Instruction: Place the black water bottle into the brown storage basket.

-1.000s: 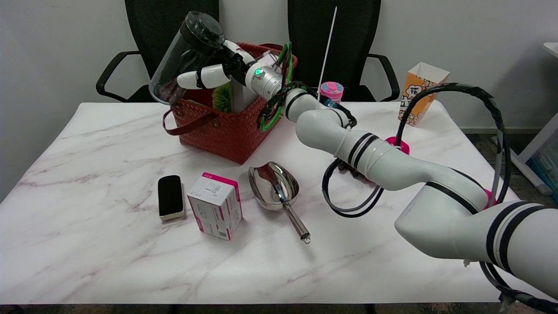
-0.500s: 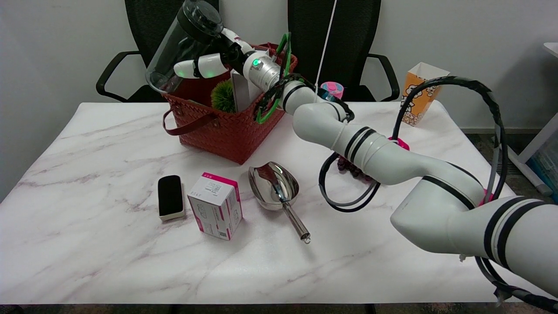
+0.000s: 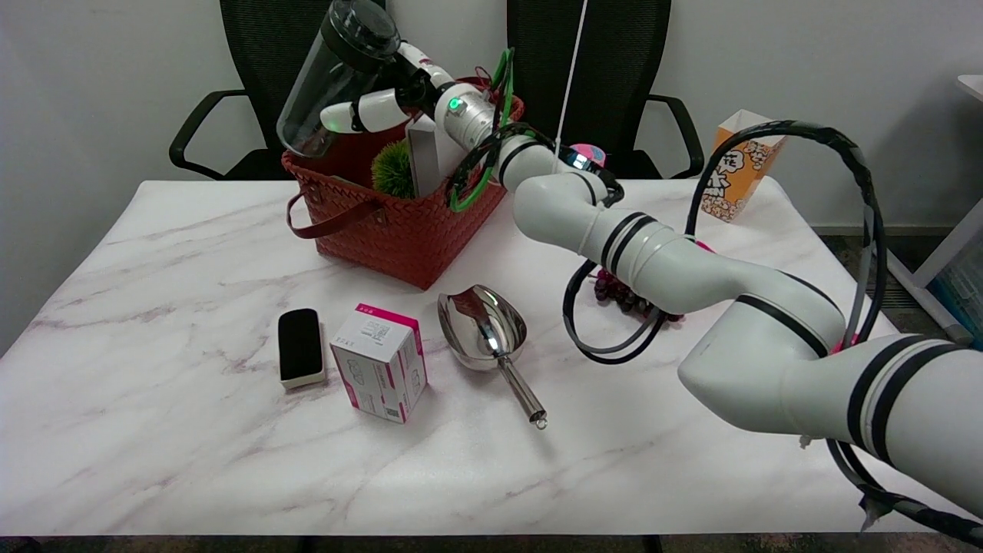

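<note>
Shifted right since the last frame, black water bottle [image 3: 338, 73] tilted above brown storage basket [image 3: 399, 223], right hand [image 3: 392, 96] grasping it.

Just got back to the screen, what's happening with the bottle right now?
The right hand grips the black water bottle and holds it tilted in the air above the far-left part of the brown storage basket. The bottle is not yet inside. The basket already holds a green spiky ball and a white box. On the table in front lie a metal scoop, a pink-and-white box and a black eraser, untouched.
</note>
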Controlling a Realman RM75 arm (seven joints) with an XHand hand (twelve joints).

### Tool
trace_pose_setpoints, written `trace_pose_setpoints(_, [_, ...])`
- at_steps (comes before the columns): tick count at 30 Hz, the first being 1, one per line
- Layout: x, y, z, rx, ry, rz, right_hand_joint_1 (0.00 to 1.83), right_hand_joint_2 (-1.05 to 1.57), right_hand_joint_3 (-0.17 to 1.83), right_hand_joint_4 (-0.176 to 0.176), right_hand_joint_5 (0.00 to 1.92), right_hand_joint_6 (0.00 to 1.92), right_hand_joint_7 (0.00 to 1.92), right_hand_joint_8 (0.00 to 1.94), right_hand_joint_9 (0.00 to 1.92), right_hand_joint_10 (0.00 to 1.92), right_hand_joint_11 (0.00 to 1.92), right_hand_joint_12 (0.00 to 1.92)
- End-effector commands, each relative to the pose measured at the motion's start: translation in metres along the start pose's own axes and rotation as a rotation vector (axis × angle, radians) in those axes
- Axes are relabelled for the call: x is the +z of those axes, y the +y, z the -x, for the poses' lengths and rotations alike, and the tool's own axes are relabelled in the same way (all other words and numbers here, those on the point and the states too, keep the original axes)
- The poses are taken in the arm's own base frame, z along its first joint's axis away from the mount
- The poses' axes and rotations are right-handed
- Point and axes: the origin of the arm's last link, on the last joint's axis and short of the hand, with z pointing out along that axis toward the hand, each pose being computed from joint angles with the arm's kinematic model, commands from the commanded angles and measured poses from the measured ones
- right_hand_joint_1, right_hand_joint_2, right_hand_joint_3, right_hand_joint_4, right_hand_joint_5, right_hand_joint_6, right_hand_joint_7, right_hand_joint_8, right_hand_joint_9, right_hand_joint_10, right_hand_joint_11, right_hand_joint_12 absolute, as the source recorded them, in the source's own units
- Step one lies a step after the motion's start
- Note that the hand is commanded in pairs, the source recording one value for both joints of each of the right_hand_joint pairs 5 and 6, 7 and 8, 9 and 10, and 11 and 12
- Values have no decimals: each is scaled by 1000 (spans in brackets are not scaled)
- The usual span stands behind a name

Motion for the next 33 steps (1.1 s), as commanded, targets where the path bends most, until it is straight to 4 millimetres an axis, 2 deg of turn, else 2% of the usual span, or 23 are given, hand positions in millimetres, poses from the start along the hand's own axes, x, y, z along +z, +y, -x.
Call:
trace_pose_setpoints(1, [6,13,-11,-139,36,41,1138,995,695,0,862,862,1005,1005,708,708,604,604])
trace_pose_setpoints(10, [8,10,-11,-236,41,32,1131,1006,698,0,874,874,1007,1007,687,687,568,568])
trace_pose_setpoints(11, [7,15,-12,-236,44,43,1130,1004,702,0,876,876,1008,1008,679,679,552,552])
trace_pose_setpoints(14, [8,11,-10,-237,40,34,1131,993,720,0,875,875,1008,1008,652,652,487,487])
trace_pose_setpoints(16, [7,13,-9,-233,38,36,1136,960,749,0,874,874,1002,1002,587,587,411,411])
trace_pose_setpoints(18, [7,13,-9,-232,38,38,1142,897,785,0,865,865,981,981,514,514,415,415])
trace_pose_setpoints(23, [6,14,-9,-229,36,36,1140,785,838,0,843,843,919,919,510,510,424,424])
trace_pose_setpoints(27, [6,12,-9,-238,34,29,1141,630,903,0,808,808,707,707,423,423,334,334])
trace_pose_setpoints(30, [6,10,-8,-242,33,25,1141,399,980,0,755,755,525,525,296,296,83,83])
trace_pose_setpoints(31, [6,10,-8,-242,33,23,1136,325,983,0,729,729,502,502,229,229,10,10])
trace_pose_setpoints(33, [6,10,-8,-242,33,23,1121,229,865,0,661,661,406,406,110,110,0,0])
